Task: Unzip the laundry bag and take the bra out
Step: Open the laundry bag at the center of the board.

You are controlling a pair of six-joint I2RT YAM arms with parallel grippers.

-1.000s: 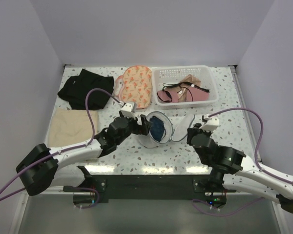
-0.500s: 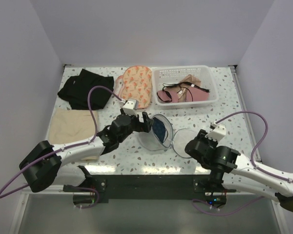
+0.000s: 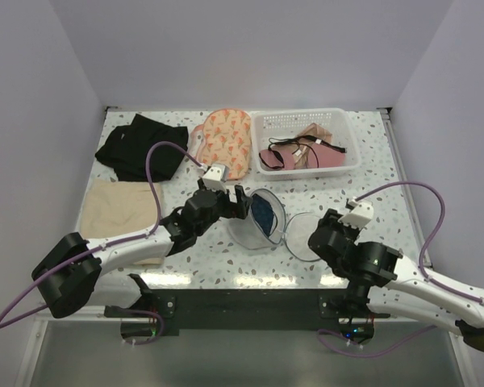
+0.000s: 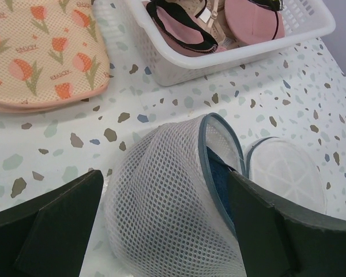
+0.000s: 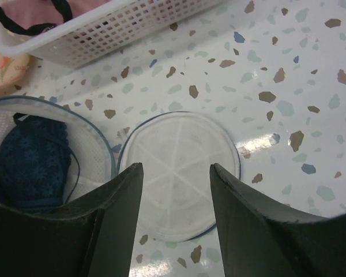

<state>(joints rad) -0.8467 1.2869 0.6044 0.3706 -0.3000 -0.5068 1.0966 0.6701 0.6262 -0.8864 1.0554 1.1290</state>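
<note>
**Bag open, bra not yet out**

The laundry bag [image 3: 246, 234] sat near the middle of the desk [image 3: 363, 181], closer to the near edge than the far one. It was a round mesh dome tipped on its side with the mouth facing right. Its zip looked fully run: the lid flap [image 5: 179, 173] lay flat on the desk just beside the mouth, apparently joined only at a short hinge.

The bra [image 5: 29, 164], dark blue and lacy, was bunched inside against the rim. One thin strap looped loose toward the opening.

My left fingers [image 4: 52, 231] stood wide apart, one either side of the dome's back. I could not tell whether they touched the mesh. My right fingers [image 5: 112, 219] were apart above the flap, with nothing between them.

Handling, as I judged it:
- The bra looked light, soft and limp. It would sag and trail from any pinch, and the lace could snag on the mesh or zip teeth.
- The bag looked nearly weightless and would drag along unless pinned from behind.
- The best hold seemed to be the bunched cup fabric nearest the mouth. The strap would only stretch.
- I thought the pull should run sideways out of the mouth, and slowly.
</note>
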